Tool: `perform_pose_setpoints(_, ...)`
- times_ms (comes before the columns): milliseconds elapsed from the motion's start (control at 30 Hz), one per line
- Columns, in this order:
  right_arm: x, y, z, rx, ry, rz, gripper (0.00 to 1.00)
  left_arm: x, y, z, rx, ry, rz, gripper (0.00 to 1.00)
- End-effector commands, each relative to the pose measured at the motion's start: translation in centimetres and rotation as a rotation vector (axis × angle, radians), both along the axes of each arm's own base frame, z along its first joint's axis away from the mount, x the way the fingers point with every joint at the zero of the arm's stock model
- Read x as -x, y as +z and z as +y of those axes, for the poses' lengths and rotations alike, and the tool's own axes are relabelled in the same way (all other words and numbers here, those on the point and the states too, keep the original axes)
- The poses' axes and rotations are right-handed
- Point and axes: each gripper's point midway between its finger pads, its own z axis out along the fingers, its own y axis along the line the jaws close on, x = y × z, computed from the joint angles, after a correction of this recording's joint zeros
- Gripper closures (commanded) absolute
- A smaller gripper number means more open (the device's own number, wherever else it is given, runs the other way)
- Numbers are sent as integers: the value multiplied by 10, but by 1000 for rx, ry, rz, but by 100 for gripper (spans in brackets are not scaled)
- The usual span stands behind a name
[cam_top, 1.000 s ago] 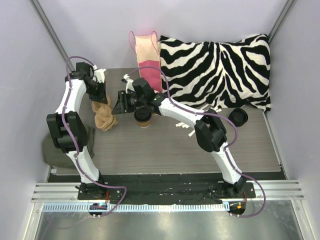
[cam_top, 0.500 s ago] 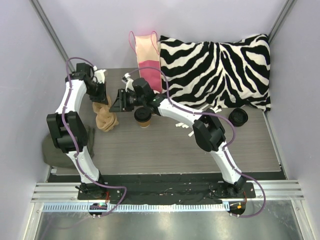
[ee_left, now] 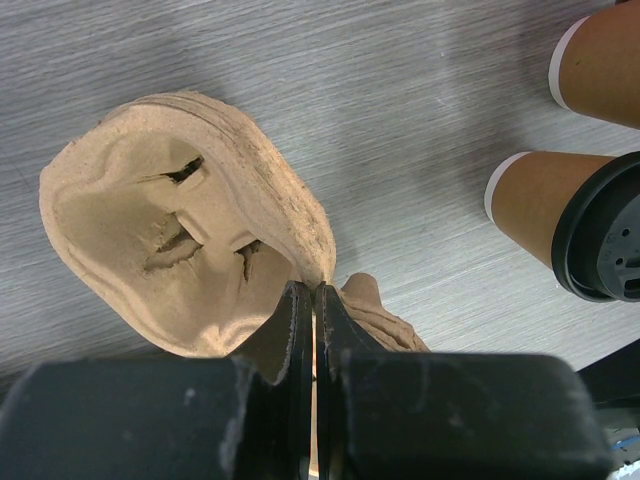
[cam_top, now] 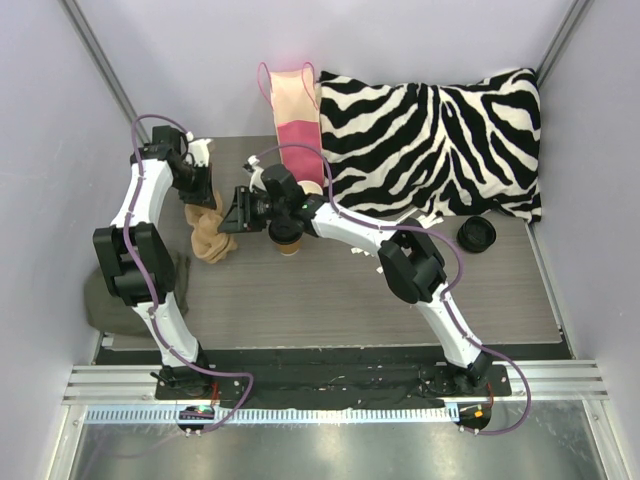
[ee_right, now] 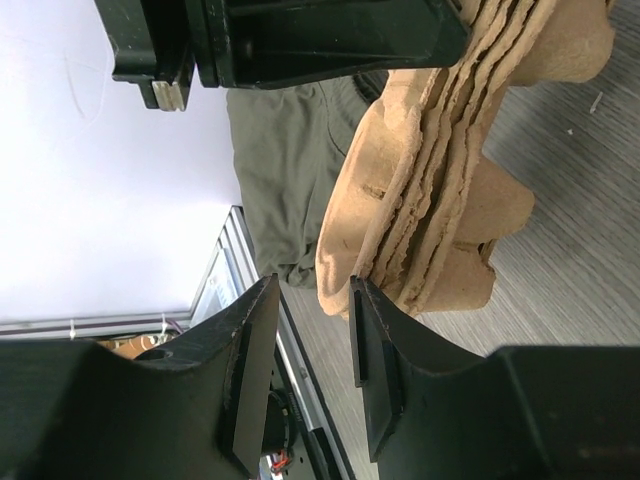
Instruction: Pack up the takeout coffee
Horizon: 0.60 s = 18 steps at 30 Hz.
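A stack of tan pulp cup carriers (cam_top: 210,240) hangs tilted over the table's left part. My left gripper (cam_top: 205,195) is shut on its upper edge; in the left wrist view the fingers (ee_left: 315,290) pinch the carrier's (ee_left: 150,220) rim. My right gripper (cam_top: 232,212) is open beside the stack. In the right wrist view its jaws (ee_right: 312,285) straddle the outermost carrier's (ee_right: 440,150) lower edge without clamping it. A kraft-brown takeout coffee cup (cam_top: 288,243) with a black lid (ee_left: 605,230) stands just right of the carriers, partly under the right arm. A second brown cup (ee_left: 600,60) shows beside it.
A pink and cream paper bag (cam_top: 297,125) stands at the back against a zebra-striped pillow (cam_top: 430,140). A loose black lid (cam_top: 476,233) lies at the right. A green cloth (cam_top: 105,300) lies on the table's front left corner.
My right gripper has moved left to the carrier stack, its wrist now covering more of the cup, and its jaws have narrowed a little. The left gripper keeps its hold.
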Motion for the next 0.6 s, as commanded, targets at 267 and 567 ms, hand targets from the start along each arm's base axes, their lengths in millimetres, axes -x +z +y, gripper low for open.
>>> perform_pose_setpoints(267, 8, 0, 7, -33, 8, 12, 57, -8, 27, -3, 29, 9, -87, 100)
perform_pose_setpoints(567, 7, -6, 3, -25, -4, 43, 57, -10, 30, -3, 31, 6, -89, 100)
